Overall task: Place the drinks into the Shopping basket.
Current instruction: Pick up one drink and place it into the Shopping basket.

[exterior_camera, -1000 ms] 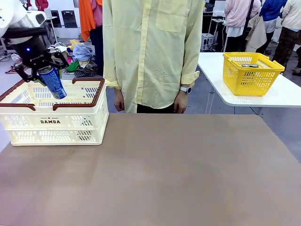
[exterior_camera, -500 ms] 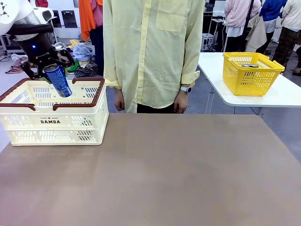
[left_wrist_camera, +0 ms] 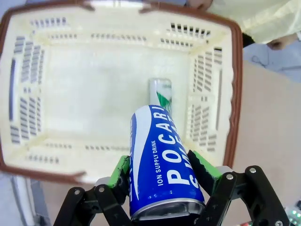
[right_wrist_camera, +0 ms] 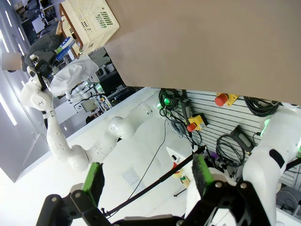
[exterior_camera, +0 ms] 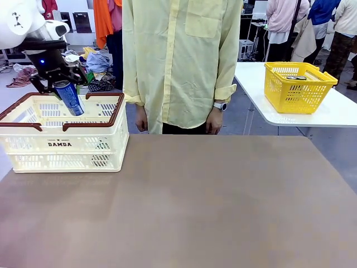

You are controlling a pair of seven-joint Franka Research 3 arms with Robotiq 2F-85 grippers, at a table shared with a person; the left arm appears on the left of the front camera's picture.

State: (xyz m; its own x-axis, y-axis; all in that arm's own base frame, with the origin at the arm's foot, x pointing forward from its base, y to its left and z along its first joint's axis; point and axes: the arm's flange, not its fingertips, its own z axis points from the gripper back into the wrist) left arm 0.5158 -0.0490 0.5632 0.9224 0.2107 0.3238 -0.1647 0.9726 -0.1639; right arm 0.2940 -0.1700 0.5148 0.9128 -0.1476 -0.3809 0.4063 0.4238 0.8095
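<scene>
As one can (left_wrist_camera: 162,165) hangs, another can (left_wrist_camera: 160,92) lies basketed.

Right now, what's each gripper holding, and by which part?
Left gripper holds the blue can by its sides, near the silver-rimmed end. Right gripper open, empty.

Brown table (exterior_camera: 212,201) before me; at two o'clock a white table (exterior_camera: 341,114) bearing a yellow basket (exterior_camera: 295,92); clothes (exterior_camera: 99,62) heaped at eleven.

The white left arm (exterior_camera: 19,22) carries black, green-padded fingers (left_wrist_camera: 120,170).
</scene>
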